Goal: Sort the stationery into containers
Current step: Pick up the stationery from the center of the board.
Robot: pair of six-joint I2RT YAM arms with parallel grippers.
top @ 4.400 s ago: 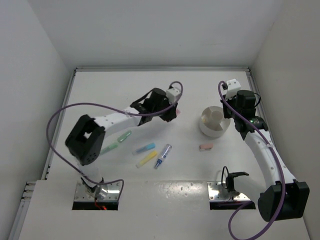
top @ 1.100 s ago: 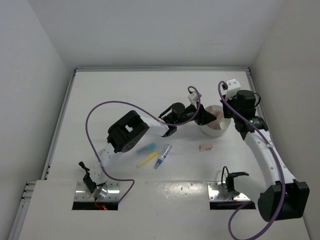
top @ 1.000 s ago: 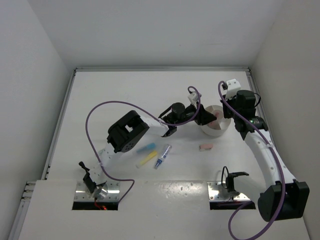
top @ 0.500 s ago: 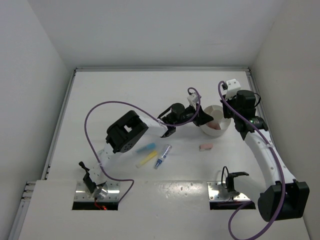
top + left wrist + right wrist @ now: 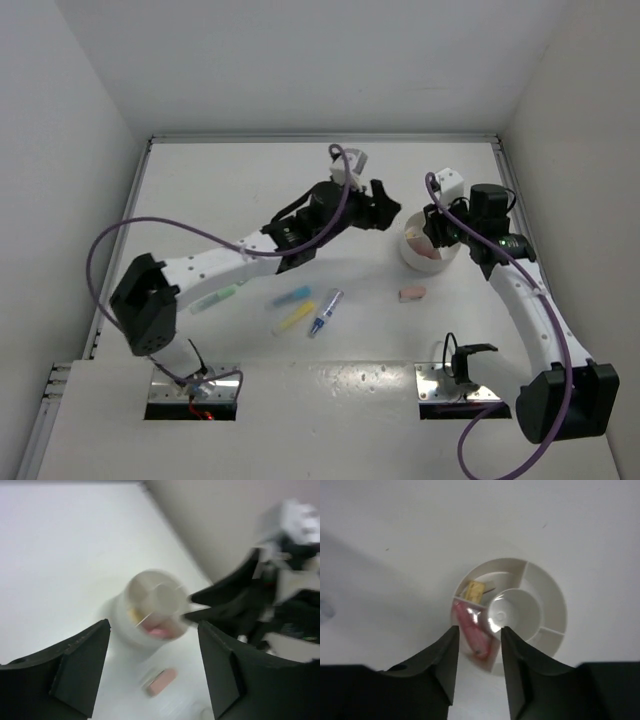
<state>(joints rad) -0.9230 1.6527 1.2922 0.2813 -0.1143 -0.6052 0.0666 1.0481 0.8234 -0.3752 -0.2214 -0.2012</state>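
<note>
The white divided bowl (image 5: pixel 418 260) stands right of centre. A pink pen (image 5: pixel 472 630) lies in one outer compartment and a beige block (image 5: pixel 475 590) in the one beside it. My right gripper (image 5: pixel 477 652) hangs open just above the pink pen, holding nothing. My left gripper (image 5: pixel 390 212) is open and empty, above and left of the bowl (image 5: pixel 150 600). A pink eraser (image 5: pixel 412 293) lies on the table in front of the bowl. Green (image 5: pixel 218 297), blue (image 5: pixel 292 297), yellow (image 5: pixel 294 318) and purple-blue (image 5: pixel 326 312) pens lie mid-table.
Two square metal plates (image 5: pixel 195 385) (image 5: pixel 455 383) sit at the near edge by the arm bases. White walls close the table on the left, back and right. A purple cable loops off each arm.
The left gripper has let go over the bowl, opened and pulled back up and to the left. The right gripper has opened and leaned left over the bowl. The pink pen now lies in the bowl.
</note>
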